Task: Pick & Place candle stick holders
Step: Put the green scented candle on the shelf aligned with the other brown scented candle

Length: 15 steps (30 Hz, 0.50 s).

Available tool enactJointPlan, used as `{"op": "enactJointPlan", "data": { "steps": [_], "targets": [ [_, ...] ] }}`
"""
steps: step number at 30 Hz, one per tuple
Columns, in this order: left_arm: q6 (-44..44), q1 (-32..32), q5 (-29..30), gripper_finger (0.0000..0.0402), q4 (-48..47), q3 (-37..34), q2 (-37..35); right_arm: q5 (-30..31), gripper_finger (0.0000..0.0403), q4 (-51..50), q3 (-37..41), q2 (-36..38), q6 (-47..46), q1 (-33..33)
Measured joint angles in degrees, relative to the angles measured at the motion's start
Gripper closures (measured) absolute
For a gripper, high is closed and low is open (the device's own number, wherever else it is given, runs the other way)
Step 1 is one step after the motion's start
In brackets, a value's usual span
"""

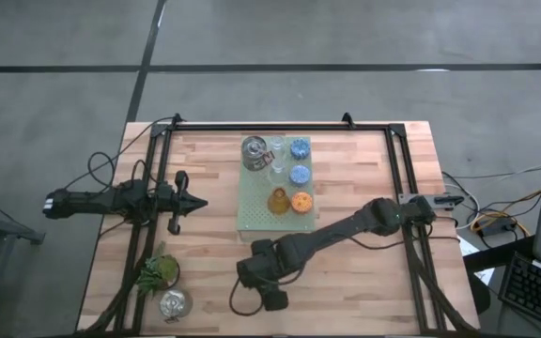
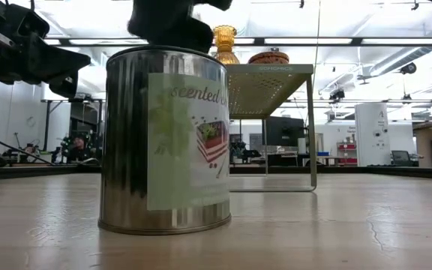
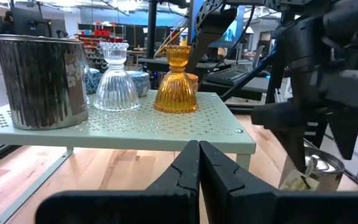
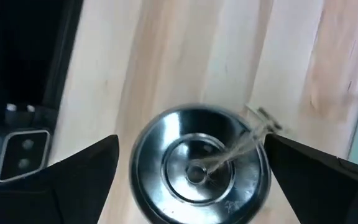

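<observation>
A shiny silver candle stick holder (image 4: pixel 201 165), a labelled tin with a wick, stands upright on its base on the wooden table (image 2: pixel 165 139). My right gripper (image 4: pixel 191 138) hangs open over it, pointing steeply down, one finger on either side of its rim. In the high view the right gripper (image 1: pixel 261 277) hides this holder. The pale green board (image 1: pixel 252 211) carries a silver holder (image 1: pixel 255 150), two clear glass ones (image 1: pixel 276 157), two blue (image 1: pixel 300 161), an amber one (image 1: pixel 278 199) and an orange one (image 1: pixel 301 201). My left gripper (image 3: pixel 199 168) waits shut, left of the board.
Another silver holder (image 1: pixel 173 303) stands at the table's near left corner beside a leafy green sprig (image 1: pixel 158 272). The board stands on thin legs (image 2: pixel 311 135) above the table. Black frame rails (image 1: pixel 148 188) run along the table's left, far and right sides.
</observation>
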<state>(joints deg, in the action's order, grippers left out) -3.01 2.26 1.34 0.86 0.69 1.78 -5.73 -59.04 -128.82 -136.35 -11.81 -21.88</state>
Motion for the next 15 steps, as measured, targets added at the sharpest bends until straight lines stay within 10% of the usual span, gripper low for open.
{"op": "enactJointPlan", "data": {
  "steps": [15],
  "targets": [
    [0.0,0.0,0.0,0.0394,0.0,0.0,0.0,-0.1,0.0012,9.2,-2.2,2.3,8.7,-1.0]
  ]
}}
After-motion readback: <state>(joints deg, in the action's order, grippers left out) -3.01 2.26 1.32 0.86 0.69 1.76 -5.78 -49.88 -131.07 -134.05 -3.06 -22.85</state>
